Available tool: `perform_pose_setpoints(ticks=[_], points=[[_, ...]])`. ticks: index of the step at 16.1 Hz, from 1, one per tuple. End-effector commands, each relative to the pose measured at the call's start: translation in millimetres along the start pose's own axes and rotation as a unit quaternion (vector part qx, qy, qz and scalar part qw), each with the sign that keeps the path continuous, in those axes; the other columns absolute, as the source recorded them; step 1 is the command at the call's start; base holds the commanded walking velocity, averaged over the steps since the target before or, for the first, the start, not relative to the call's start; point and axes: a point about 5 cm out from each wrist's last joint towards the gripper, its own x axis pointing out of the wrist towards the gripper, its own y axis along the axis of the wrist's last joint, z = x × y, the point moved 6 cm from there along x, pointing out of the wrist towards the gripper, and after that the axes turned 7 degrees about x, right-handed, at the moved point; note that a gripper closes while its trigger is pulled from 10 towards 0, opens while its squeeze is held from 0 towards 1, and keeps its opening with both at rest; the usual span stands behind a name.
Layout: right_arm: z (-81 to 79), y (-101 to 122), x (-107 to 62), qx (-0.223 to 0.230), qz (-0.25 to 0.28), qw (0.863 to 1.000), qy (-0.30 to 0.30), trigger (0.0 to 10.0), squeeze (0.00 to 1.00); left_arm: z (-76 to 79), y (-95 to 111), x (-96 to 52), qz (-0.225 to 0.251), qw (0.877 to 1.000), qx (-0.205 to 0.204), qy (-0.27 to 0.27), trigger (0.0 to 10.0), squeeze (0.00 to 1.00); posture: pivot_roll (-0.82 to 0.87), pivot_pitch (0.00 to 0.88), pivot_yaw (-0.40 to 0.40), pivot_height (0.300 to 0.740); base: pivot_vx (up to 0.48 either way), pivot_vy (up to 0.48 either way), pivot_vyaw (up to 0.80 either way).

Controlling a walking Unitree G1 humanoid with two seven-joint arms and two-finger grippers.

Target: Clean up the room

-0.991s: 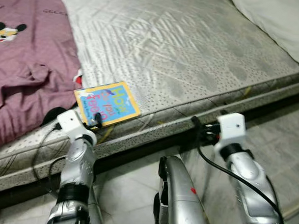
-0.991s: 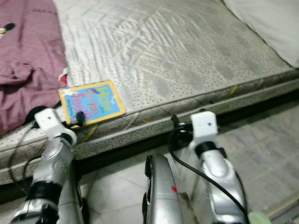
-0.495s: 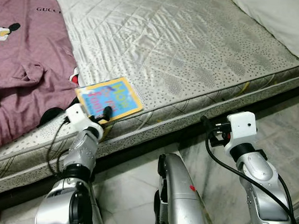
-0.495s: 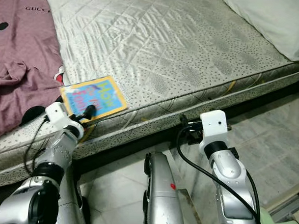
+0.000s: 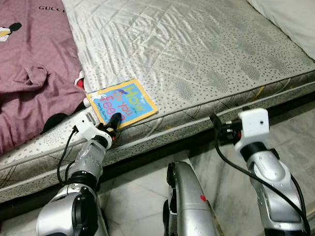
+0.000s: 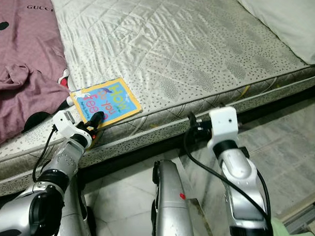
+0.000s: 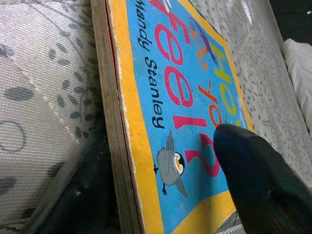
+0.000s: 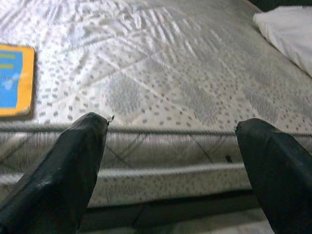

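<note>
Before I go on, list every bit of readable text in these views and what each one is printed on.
"How do you feel?": title in big coloured letters on the yellow-bordered blue board book lying at the mattress edge under the left gripper; "do" is only partly legible.
"Mandy Stanley": black author line on the same book cover.
"GUCCI": dark print on the mauve blanket with a cartoon mouse.
No other text is readable.

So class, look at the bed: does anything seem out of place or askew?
Yes. A children's board book lies askew at the mattress edge, where the left gripper has one finger on its cover. A crumpled mauve blanket sprawls beside it. The book doesn't belong on a bare mattress.
</note>
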Motion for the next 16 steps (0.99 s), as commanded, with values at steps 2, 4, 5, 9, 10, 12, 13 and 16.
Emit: perform_pose_setpoints(ticks=[2, 4, 5, 9, 10, 12, 13, 16], points=[[1.1, -4, 1.8, 0.002, -0.005, 1.000, -0.001, 10.0, 0.00, 3.9, -17, -1.0, -0.024, 1.000, -0.019, -0.006, 0.0, 0.00, -0.26, 0.152, -0.086, 0.526, 0.000, 0.000, 0.00], [-4.3, -2, 2.9, 0.014, -0.001, 1.000, 0.015, 10.0, 0.00, 3.7, -13, -1.0, -0.011, 0.999, -0.030, -0.010, 0.0, 0.00, -0.26, 0.146, -0.085, 0.526, 0.000, 0.000, 0.00], [-10.1, -3, 2.6, 0.021, -0.002, 0.999, 0.031, 10.0, 0.00, 4.6, -11, -0.6, -0.008, 0.999, -0.033, -0.014, 0.0, 0.00, -0.26, 0.143, -0.085, 0.526, 0.000, 0.000, 0.00], [-18.6, -10, 3.6, 0.023, -0.009, 0.999, 0.049, 10.0, 0.00, 2.9, -3, -0.4, 0.015, 0.998, -0.052, -0.018, 0.0, 0.00, -0.25, 0.131, -0.083, 0.526, 0.000, 0.000, 0.00], [-19.1, -11, 4.3, 0.022, -0.010, 0.999, 0.049, 10.0, 0.00, 1.7, -1, -0.7, 0.021, 0.998, -0.051, -0.017, 0.0, 0.00, -0.25, 0.126, -0.081, 0.526, 0.000, 0.000, 0.00], [-19.3, -11, 6.4, 0.021, -0.007, 0.999, 0.046, 10.0, 0.00, 0.2, 4, -1.1, 0.035, 0.998, -0.040, -0.015, 0.0, 0.00, -0.24, 0.117, -0.079, 0.526, 0.000, 0.000, 0.00], [-19.2, -11, 7.6, 0.021, -0.006, 0.999, 0.045, 10.0, 0.00, -0.6, 7, -1.2, 0.042, 0.998, -0.035, -0.014, 0.0, 0.00, -0.23, 0.106, -0.077, 0.526, 0.000, 0.000, 0.00], [-24.2, -10, 18.4, 0.026, 0.008, 0.999, 0.039, 10.0, 0.00, -8.1, 31, -3.7, 0.089, 0.995, 0.041, 0.008, 0.0, 0.00, -0.19, 0.070, -0.062, 0.526, 0.000, 0.000, 0.00]])
